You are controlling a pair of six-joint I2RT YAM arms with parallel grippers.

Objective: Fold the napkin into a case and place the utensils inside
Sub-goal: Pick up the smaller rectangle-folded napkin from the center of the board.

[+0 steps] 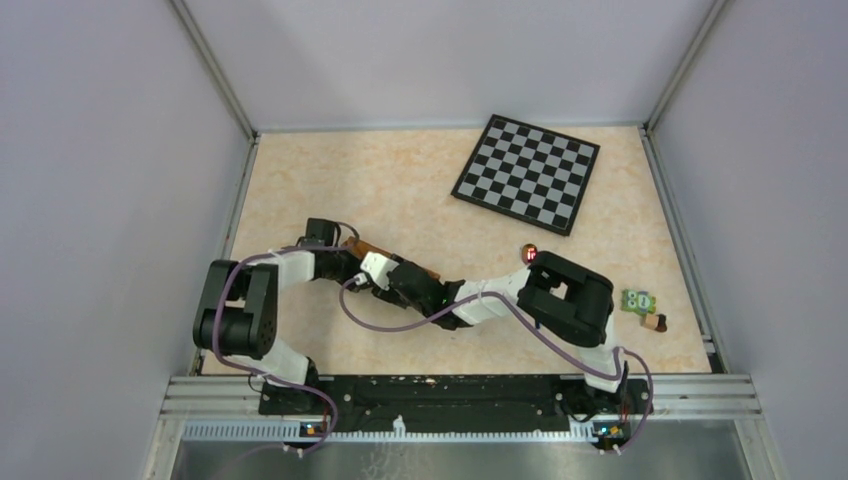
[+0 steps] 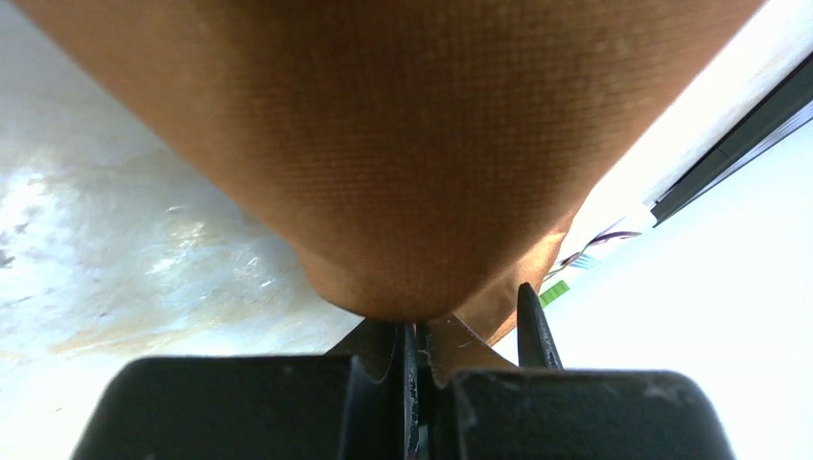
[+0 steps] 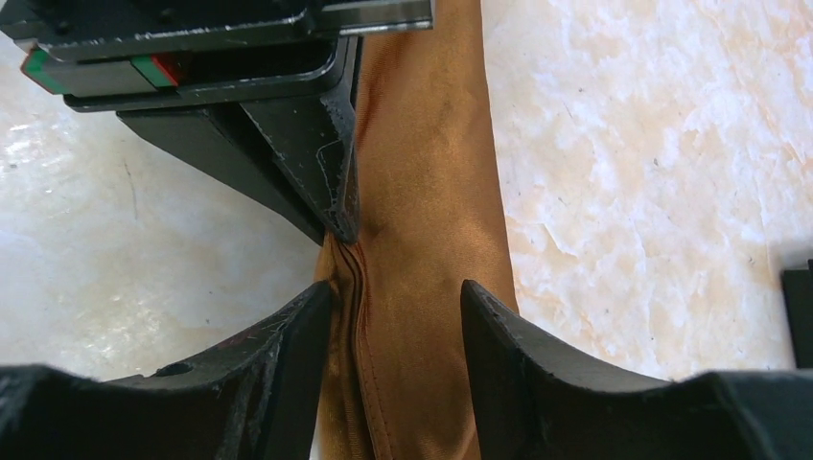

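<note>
- So, the napkin (image 3: 422, 144) is lying on the tabletop (image 3: 633, 192), folded into a long narrow strip that's running 12 to 6 in the right wrist view. From above it's sitting left of centre, mostly hiding under both arms.
- Left hand (image 3: 340, 222) is pinching the strip's seam edge at about 10 o'clock of the right hand, jaws closed tight on the cloth. Its own camera is showing brown fabric bulging up right in front of the lens.
- Right hand (image 3: 395, 292) is hovering partway open, straddling the strip and not clamping anything.
- Spoon (image 1: 530, 253) is showing only its reddish bowl, peeking out beside the right arm at 3 o'clock of the two hands. I'm not spotting the fork anywhere.
- Checkered board (image 1: 527, 173) is sitting off at 1 o'clock, well apart.
- Handling guess: it's looking like thin, floppy, slightly shiny cloth weighing next to nothing, so I'm expecting it to slide and come unfolded if tugged. I'd be grabbing just the top layer at the open edge, near the left hand's pinch, and lifting gently so the mouth opens up.
</note>
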